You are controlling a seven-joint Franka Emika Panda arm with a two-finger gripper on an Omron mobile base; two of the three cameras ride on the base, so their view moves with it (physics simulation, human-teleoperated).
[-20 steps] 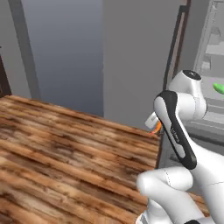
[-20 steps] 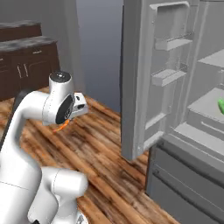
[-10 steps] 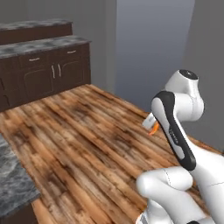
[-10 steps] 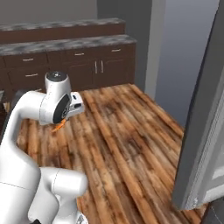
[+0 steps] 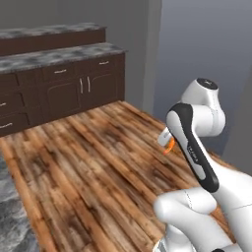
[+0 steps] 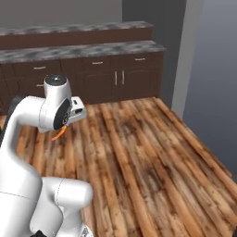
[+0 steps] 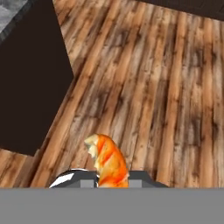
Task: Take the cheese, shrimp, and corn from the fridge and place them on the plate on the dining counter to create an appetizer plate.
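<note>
- Currently, the shrimp (image 7: pixel 109 162) is being pinched by the end effector (image 7: pixel 112 177), whose jaws are being kept nearly pressed together around its lower end; most of the piece is sticking out beyond the tips.
- It is being carried high over the wooden floor (image 7: pixel 144 87), well apart from any surface, and is showing as an orange sliver beside the arm in the left base view (image 5: pixel 170 146) and the right base view (image 6: pixel 59 134).
- A slip is being risked: so little of the tiny piece is being gripped that a jolt from the driving base could shake it loose, probably onto the floor.
- A squeeze-out is also being risked, since the curved body could be pushed forward between the tips if the grip is tightened.
- A dark cabinet side (image 7: pixel 30 78) is lying near the path below, so a low swing of the arm could be knocking the shrimp against it.
</note>
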